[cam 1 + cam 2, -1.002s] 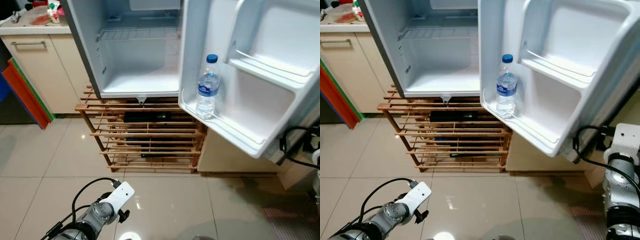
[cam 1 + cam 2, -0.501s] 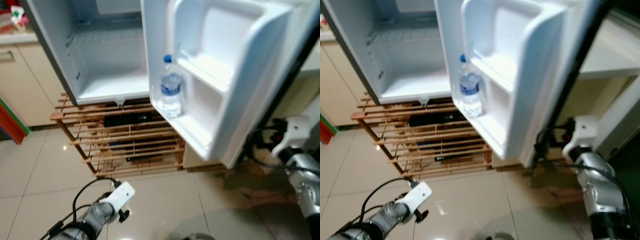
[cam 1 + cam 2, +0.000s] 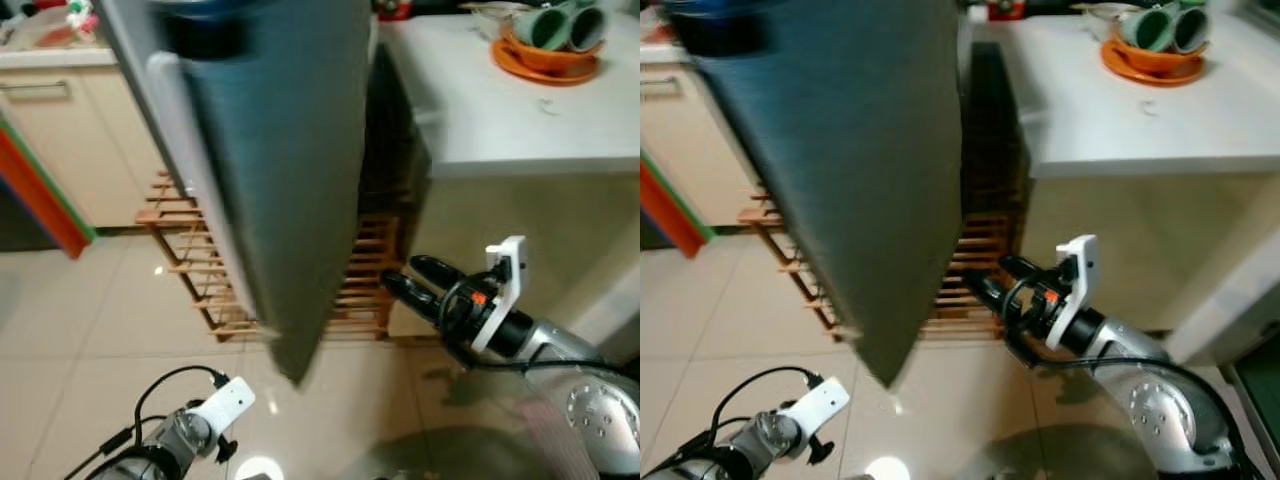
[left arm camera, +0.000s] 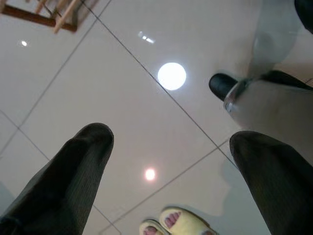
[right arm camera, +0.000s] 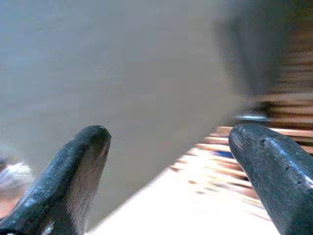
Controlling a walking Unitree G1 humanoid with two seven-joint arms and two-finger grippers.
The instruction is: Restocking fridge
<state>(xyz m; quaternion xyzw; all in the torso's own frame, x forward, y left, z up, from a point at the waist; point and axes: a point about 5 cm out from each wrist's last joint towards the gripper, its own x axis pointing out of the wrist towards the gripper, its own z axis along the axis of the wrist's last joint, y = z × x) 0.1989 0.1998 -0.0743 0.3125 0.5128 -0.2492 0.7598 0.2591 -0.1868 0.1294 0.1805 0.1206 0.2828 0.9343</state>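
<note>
At lower right of the head view, the right gripper reaches with fingers spread and empty toward the grey fridge door, which fills the upper centre just left of it, blurred. Behind the door stands a wooden rack; at lower left the left gripper hangs spread wide over the tiled floor.

Matt grey fridge door, slatted wooden rack, glossy floor tiles.

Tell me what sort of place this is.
Probably a home kitchen: a grey fridge door, a white counter holding an orange dish of green cups, cabinets and a tiled floor.
</note>
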